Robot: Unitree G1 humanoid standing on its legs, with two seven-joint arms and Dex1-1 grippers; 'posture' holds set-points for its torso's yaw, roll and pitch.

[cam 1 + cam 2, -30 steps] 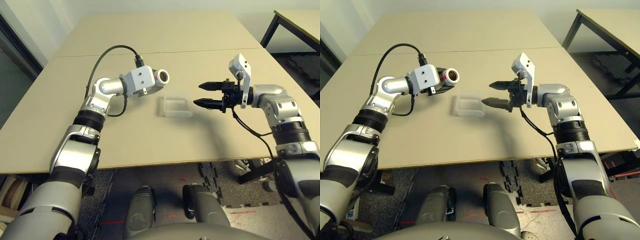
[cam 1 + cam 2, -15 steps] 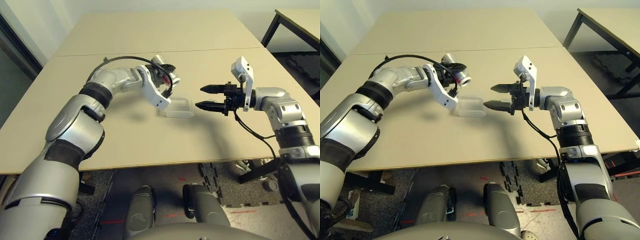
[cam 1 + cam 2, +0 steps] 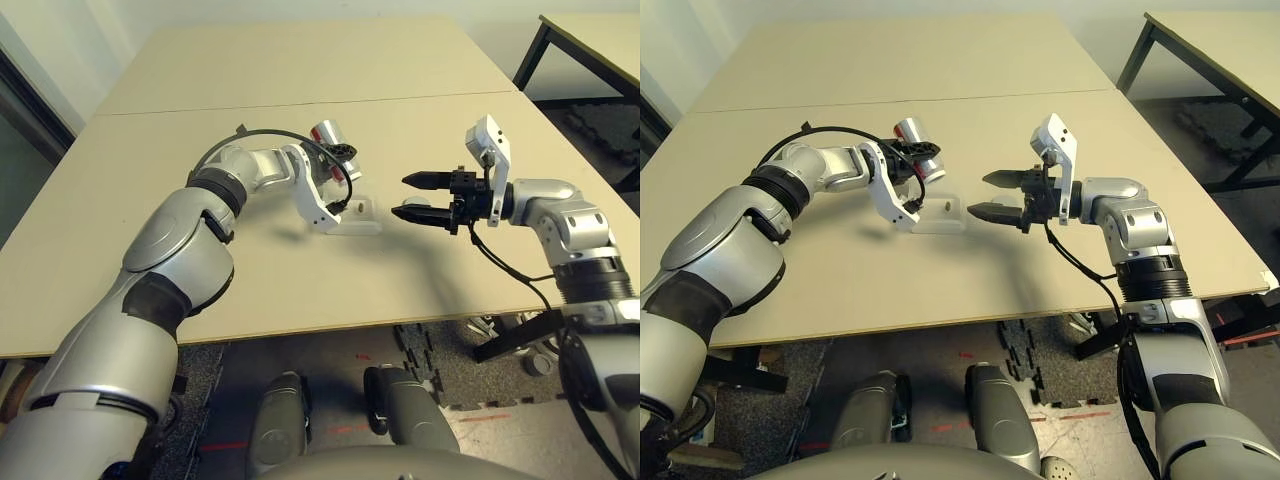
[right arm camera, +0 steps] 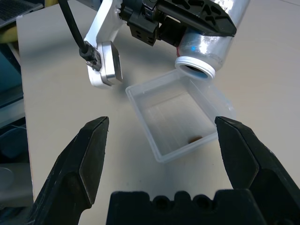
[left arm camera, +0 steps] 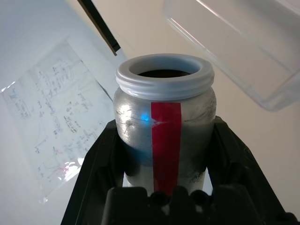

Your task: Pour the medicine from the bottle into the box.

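I count one bottle (image 4: 206,44), uncapped, one clear box (image 4: 154,140), and one small brown medicine pill (image 4: 193,139) lying inside that box. There are two claws of mine, the left claw (image 3: 912,166) and the right claw (image 3: 982,194). Two tabletops (mine (image 3: 300,70) plus another (image 3: 600,40) at the far right corner).

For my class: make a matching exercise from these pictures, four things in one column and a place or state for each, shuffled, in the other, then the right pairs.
Things:
1. bottle
2. box
3. medicine
4. right pincer

States:
A. open, holding nothing
B. clear, resting on the table
C. lying inside the box
D. uncapped, tilted, gripped by the left pincer

Pairs: 1-D, 2-B, 3-C, 4-A
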